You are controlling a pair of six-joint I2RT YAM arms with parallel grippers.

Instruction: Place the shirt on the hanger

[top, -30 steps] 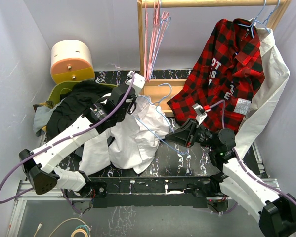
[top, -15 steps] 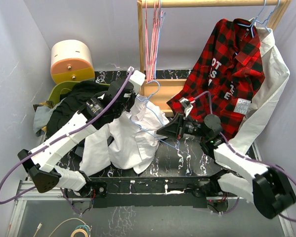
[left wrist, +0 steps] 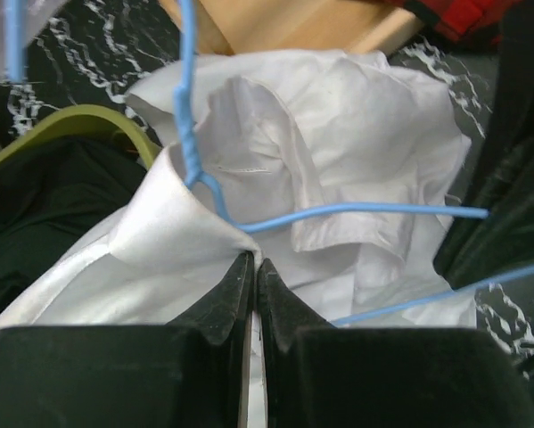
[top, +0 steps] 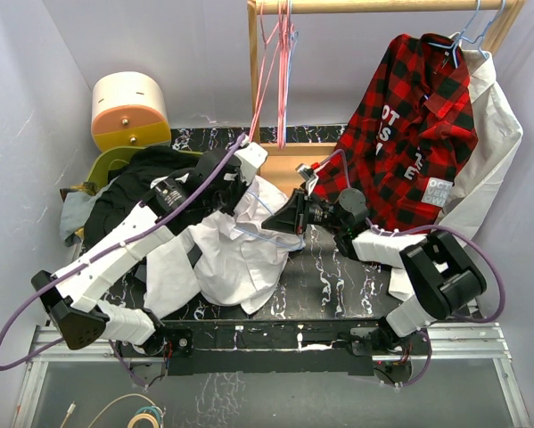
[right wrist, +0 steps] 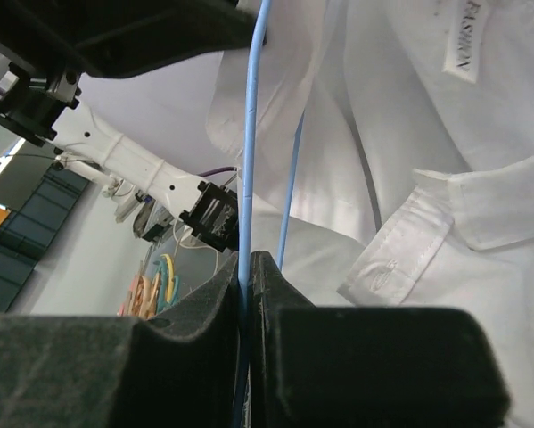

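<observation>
While the left jaws are pressed shut on a fold of the white shirt (left wrist: pixel 338 116), the right jaws are clamped narrowly on the thin blue wire of the hanger (left wrist: pixel 365 209).

Seen from the left wrist, the pinched cloth rises straight from the left jaws' tips as a smooth ridge. The hanger's wire bends just beyond those tips. One length runs up and away from them, and another stretches off to their right across the crumpled cloth. Whether the wire touches the tips cannot be told. A second blue length passes lower on the right.

Seen from the right wrist, one wire comes out from between the right jaws and runs straight ahead, with a second length just to its right. White cloth lies beyond and to the right of them, with a cuff and a sewn label (right wrist: pixel 467 36) visible.

From above, the left arm (top: pixel 133 241) and right arm (top: pixel 373 241) point toward each other. The shirt hangs bunched between their jaws, and its lower part is draped on the black marbled counter (top: pixel 338 276). A black garment (top: pixel 142 178) lies behind the left jaws. A red plaid shirt (top: pixel 409 134) hangs behind the right jaws, and pink hangers (top: pixel 283 71) hang from a wooden rail (top: pixel 382 5) above.
</observation>
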